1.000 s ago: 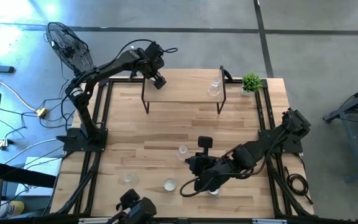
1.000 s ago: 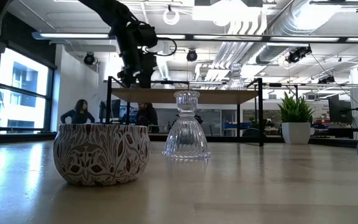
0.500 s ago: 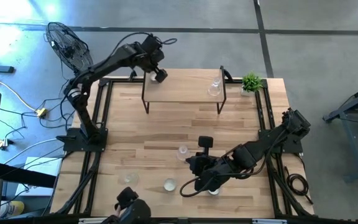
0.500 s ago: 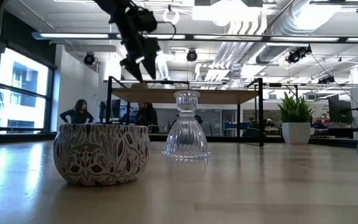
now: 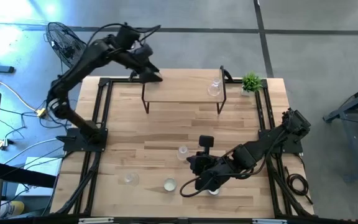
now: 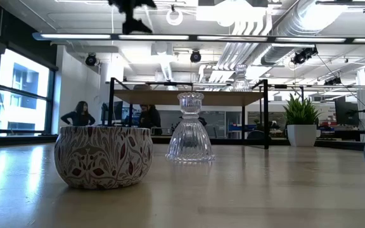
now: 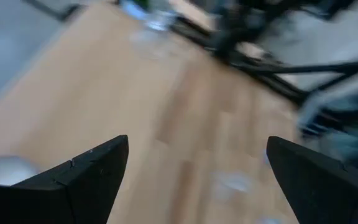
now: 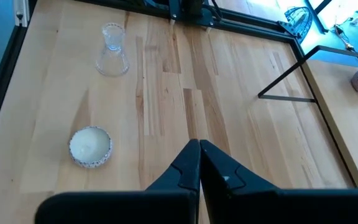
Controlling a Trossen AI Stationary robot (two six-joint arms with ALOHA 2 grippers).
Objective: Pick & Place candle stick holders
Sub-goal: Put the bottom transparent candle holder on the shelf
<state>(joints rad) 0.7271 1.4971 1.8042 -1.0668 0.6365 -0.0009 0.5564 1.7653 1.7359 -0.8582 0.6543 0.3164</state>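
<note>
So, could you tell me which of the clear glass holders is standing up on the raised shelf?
The glass holder at the shelf's plant-side end; the other two clear ones stand down on the table.

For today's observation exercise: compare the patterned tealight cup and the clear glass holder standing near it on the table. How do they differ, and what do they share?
The tealight cup is short, wide and opaque with a leaf pattern; the glass holder is taller, see-through and ribbed. The cup has bulging, rounded walls, while the holder flares from a narrow neck to a bell base. In the low view the cup stands nearer the camera, the holder farther back. Both stand upright on the wooden table, apart from each other.
</note>
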